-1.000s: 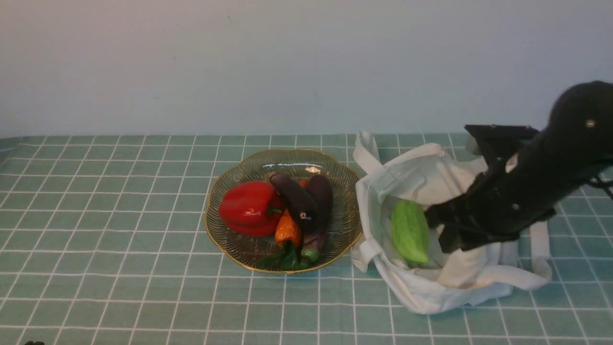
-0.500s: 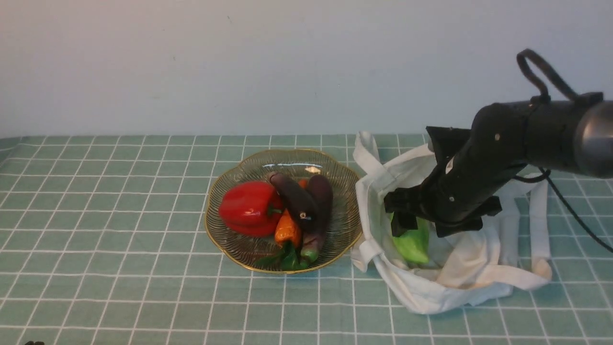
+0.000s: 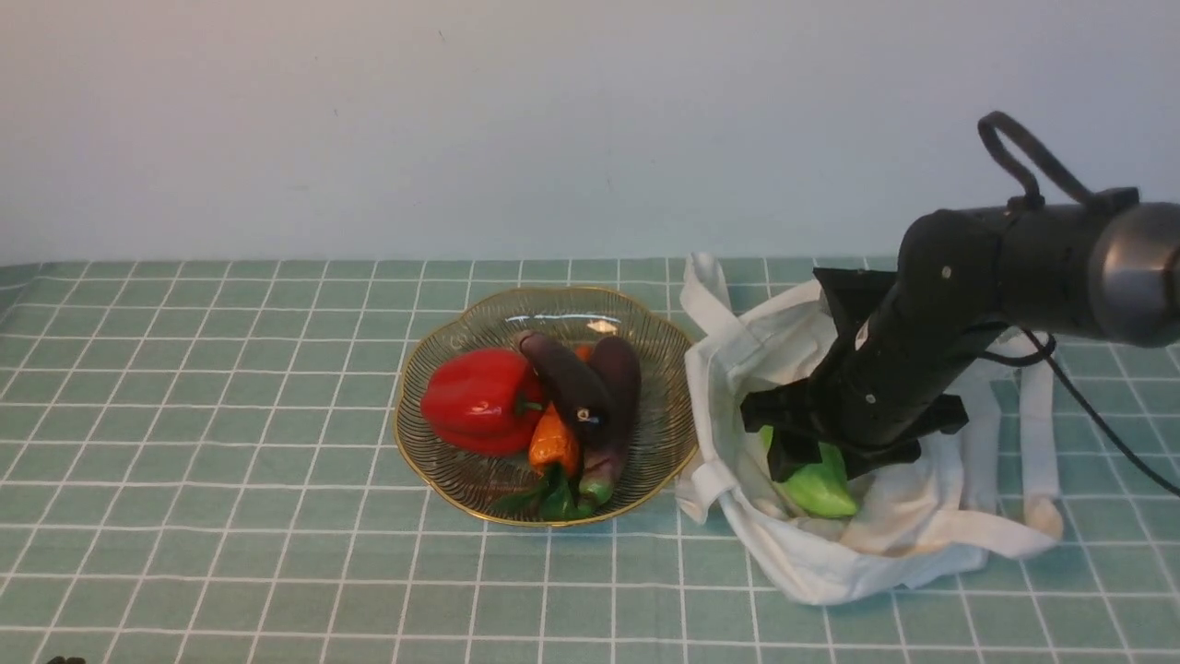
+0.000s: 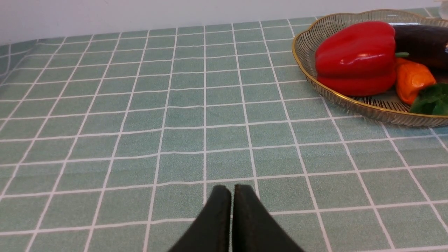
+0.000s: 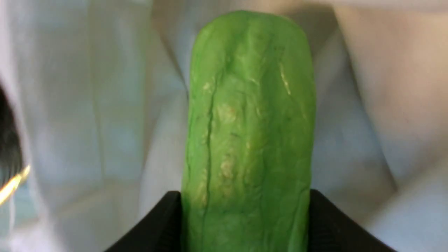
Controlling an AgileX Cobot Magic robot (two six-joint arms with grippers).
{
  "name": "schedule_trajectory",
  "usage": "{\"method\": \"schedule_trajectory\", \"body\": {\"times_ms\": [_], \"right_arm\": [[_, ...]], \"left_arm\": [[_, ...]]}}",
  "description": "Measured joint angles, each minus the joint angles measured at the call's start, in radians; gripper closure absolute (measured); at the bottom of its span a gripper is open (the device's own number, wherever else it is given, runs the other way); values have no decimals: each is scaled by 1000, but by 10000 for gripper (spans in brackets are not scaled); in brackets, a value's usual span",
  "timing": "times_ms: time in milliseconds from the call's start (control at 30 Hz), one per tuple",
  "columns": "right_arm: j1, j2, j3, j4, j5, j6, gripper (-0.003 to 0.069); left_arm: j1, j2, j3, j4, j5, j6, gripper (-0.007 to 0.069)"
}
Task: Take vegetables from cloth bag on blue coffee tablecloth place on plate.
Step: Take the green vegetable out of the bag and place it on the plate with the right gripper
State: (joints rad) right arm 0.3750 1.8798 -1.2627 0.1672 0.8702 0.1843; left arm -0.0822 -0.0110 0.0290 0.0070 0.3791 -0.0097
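The light green bumpy gourd point(image 3: 820, 489) lies inside the off-white cloth bag point(image 3: 830, 563) on the teal grid tablecloth point(image 3: 230, 415), right of the plate. My right gripper point(image 3: 800, 452) reaches down into the bag. In the right wrist view its two black fingers press against both sides of the gourd point(image 5: 248, 105), so the right gripper point(image 5: 245, 196) is shut on it, with bag fabric point(image 5: 87, 105) all around. The gold-rimmed glass plate point(image 3: 479, 480) stands at the middle. My left gripper point(image 4: 232, 190) is shut and empty, low over the cloth point(image 4: 175, 122), apart from the plate point(image 4: 350, 105).
The plate holds a red bell pepper point(image 3: 479, 398), two dark purple eggplants point(image 3: 590, 387) and an orange pepper point(image 3: 553, 443). The bag's strap handles point(image 3: 1037, 433) trail to the right. A plain wall stands behind the table.
My right arm swung left over the bag and went down onto the gourd. The gourd has shifted slightly to the right inside the bag. The plate and its contents have not moved.
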Motion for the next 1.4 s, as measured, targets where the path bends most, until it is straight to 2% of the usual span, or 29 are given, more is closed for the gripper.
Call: {"method": "schedule_trajectory", "body": {"times_ms": [333,433,533,700,833,1033,1133,1200,1233,1267,1400], "right_arm": [[0,-299,0,-85,307,-1,277],[0,-347,0,-80,320,-1,277],[1,-394,0,-12,248,-16,277],[85,-352,0,136,-47,-113,277],[169,-245,-2,160,-241,-184,277],[221,-65,-51,160,-342,-240,274],[225,-5,-66,160,-391,-253,231],[225,40,-74,160,-470,-257,144],[225,44,-75,160,-484,-259,137],[225,67,-76,160,-536,-259,68],[225,88,-77,160,-586,-261,-16]], "left_arm": [[0,0,0,0,0,0,629],[0,0,0,0,0,0,629],[0,0,0,0,0,0,629],[0,0,0,0,0,0,629],[0,0,0,0,0,0,629],[0,0,0,0,0,0,629],[0,0,0,0,0,0,629],[0,0,0,0,0,0,629],[0,0,0,0,0,0,629],[0,0,0,0,0,0,629],[0,0,0,0,0,0,629]]}}
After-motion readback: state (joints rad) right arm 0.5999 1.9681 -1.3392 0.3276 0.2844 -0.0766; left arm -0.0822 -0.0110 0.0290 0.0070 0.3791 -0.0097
